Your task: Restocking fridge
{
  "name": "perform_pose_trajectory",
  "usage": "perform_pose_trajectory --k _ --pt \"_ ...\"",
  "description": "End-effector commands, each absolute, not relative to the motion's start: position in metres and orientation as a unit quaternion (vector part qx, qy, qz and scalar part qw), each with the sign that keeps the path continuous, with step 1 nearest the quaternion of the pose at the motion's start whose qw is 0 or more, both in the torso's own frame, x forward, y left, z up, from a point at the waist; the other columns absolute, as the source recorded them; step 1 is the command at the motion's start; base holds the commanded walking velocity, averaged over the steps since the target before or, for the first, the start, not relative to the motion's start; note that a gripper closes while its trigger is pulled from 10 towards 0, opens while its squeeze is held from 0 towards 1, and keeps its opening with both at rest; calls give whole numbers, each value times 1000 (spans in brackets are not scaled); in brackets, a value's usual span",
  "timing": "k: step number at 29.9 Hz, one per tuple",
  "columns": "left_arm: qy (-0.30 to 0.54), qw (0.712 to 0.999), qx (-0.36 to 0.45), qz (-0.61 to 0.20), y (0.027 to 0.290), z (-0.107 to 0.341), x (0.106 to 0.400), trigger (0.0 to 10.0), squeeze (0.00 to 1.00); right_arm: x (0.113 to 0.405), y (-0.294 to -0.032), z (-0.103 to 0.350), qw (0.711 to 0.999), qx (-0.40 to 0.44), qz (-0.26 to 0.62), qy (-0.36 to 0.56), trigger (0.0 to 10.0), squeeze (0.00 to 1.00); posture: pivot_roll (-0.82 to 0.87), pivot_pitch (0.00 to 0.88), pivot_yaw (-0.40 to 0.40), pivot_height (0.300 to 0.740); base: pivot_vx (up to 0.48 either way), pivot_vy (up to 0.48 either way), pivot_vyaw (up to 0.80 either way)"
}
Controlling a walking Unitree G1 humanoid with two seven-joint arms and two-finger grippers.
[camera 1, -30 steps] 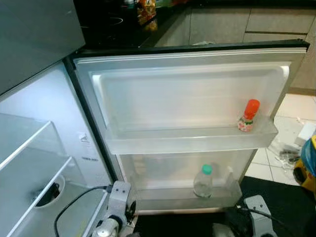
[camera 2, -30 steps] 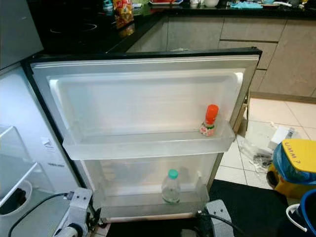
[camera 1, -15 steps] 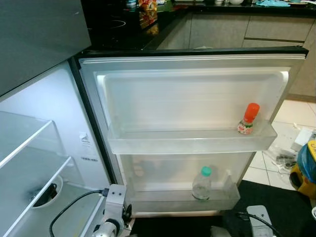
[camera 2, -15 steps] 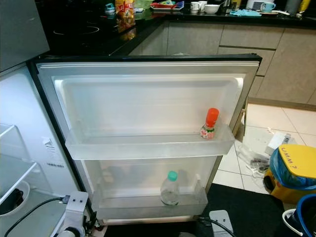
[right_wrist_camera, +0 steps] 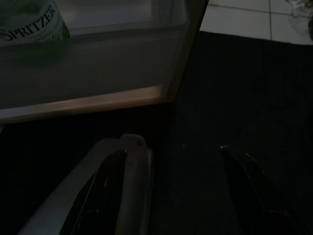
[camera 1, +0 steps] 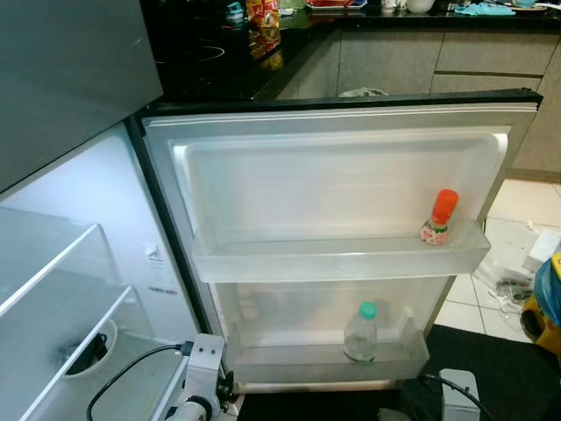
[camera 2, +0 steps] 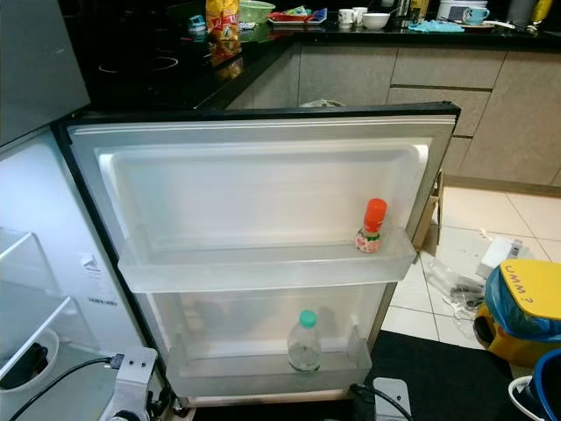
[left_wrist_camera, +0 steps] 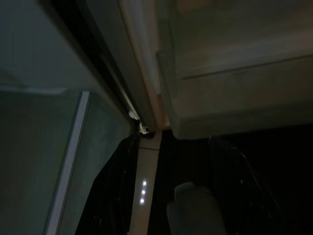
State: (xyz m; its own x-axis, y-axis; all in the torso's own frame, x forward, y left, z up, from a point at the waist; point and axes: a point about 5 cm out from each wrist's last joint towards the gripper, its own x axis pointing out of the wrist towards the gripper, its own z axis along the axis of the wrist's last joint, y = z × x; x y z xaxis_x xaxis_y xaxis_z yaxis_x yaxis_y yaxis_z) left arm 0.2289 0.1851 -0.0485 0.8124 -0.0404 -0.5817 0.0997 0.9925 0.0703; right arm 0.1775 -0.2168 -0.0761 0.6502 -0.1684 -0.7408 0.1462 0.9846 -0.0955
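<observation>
Black fingers of our right gripper (right_wrist_camera: 171, 188) hang spread wide and empty above the dark mat (right_wrist_camera: 244, 88); our left gripper (left_wrist_camera: 171, 196) hangs likewise parted. Beyond, the clear water bottle (camera 1: 360, 332) stands upright, green cap up, in the fridge door's (camera 1: 333, 175) lower shelf (camera 1: 263, 360), the orange-capped bottle (camera 1: 439, 217) upright above.

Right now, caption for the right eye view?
Open fridge door: red-capped bottle on upper shelf, green-capped water bottle below.

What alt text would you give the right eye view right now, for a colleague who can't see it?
An open fridge door faces the camera: a small red-capped bottle stands at the right end of its upper door shelf, and a clear green-capped water bottle stands in the lower door bin. A yellow bin sits on the floor to the right.
</observation>
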Motion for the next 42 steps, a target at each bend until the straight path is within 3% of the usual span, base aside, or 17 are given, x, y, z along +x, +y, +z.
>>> perform_pose_trajectory --k 1,42 --pt "305 950 54 -40 186 -49 229 10000 0 180 -211 -76 914 -12 -79 398 10000 0 -38 0 10 621 0 0 0" --pt "297 952 55 -51 181 -47 231 10000 0 181 -213 -72 929 -21 -69 363 10000 0 -55 0 12 640 0 0 0"
